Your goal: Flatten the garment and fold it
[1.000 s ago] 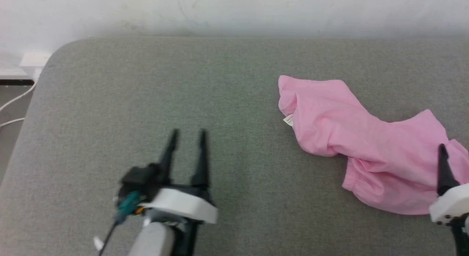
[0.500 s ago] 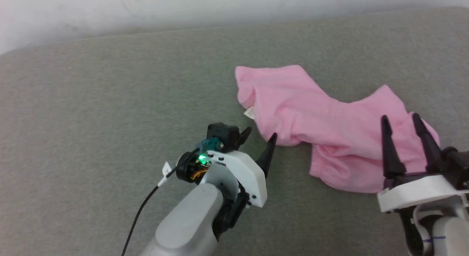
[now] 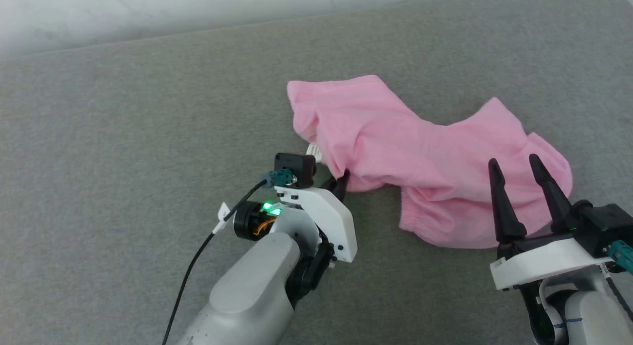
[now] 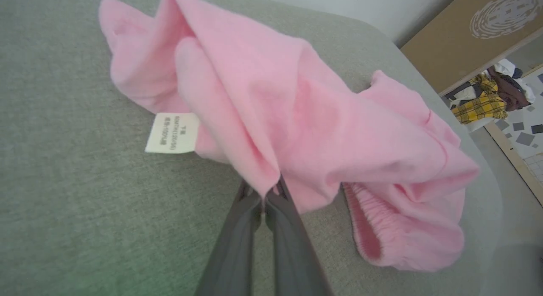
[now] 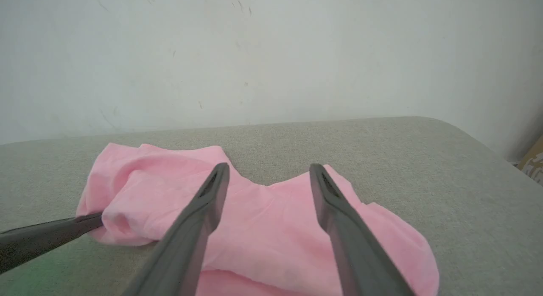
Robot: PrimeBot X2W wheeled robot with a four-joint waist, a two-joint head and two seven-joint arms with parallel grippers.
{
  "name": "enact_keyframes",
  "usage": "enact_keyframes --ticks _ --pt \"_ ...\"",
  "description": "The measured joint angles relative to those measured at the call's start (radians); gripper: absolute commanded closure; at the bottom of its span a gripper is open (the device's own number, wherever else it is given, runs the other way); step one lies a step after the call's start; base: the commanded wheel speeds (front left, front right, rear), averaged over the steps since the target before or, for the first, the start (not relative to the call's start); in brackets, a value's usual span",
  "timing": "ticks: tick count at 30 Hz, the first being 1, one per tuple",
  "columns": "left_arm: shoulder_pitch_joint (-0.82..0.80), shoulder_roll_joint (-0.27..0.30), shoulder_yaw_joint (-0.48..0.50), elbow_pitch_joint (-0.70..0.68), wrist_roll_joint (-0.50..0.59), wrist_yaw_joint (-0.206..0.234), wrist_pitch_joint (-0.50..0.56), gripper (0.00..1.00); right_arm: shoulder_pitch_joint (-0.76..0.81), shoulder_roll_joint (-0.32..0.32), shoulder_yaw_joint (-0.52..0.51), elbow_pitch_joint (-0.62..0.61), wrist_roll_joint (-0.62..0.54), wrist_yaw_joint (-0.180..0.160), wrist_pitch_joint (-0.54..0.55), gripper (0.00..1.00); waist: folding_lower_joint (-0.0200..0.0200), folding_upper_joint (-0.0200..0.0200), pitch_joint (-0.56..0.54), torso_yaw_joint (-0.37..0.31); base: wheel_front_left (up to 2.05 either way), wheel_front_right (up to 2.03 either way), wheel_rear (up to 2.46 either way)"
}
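Head view: left tool (image 4: 265, 197), fingers clamped together on a fold of the crumpled pink garment (image 4: 305, 130), whose long axis runs rightward from that tool toward the right tool (image 3: 513, 161) (fingers spread, empty), poised over its other end on the grey tabletop (image 3: 123, 137).

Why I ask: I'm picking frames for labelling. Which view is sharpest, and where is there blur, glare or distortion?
Left wrist view: sharpest, garment and tag crisp, left fingers soft, grey cushion bowing at its far edge. Right wrist view: evenly lit, right fingers blurring toward the bottom. Head view: slightly soft, wall washed out, green light glaring on the left wrist.
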Motion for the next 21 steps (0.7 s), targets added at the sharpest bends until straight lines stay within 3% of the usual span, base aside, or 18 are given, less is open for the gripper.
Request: enact_keyframes --ticks 6,13,17,20,21 --pt "0.055 0.044 0.074 -0.105 -0.035 0.019 -0.092 1.00 -0.002 0.000 -0.017 -0.011 -0.008 0.000 0.011 0.00 0.0000 0.0000 -0.021 0.053 0.00 0.00 0.00" --pt "0.150 0.267 0.229 -0.326 -0.048 0.135 -0.089 1.00 -0.001 0.000 -0.019 -0.028 -0.009 0.000 0.033 0.00 -0.0002 0.0000 -0.057 0.119 0.00 0.00 0.00" --pt "0.154 0.379 0.296 -0.379 -0.054 0.159 -0.045 1.00 -0.001 0.000 -0.003 -0.034 -0.011 0.000 0.049 0.00 -0.0002 0.0000 -0.067 0.147 0.00 0.00 0.00" --pt "0.152 0.402 0.317 -0.386 -0.066 0.159 -0.025 1.00 -0.003 0.000 0.015 -0.033 -0.017 0.000 0.066 0.00 -0.0002 0.0000 -0.064 0.162 0.00 0.00 0.00" --pt "0.149 0.402 0.322 -0.383 -0.071 0.158 -0.025 0.58 -0.005 0.000 0.023 -0.033 -0.020 0.000 0.070 0.00 -0.0002 -0.0001 -0.062 0.166 0.00 0.00 0.00"
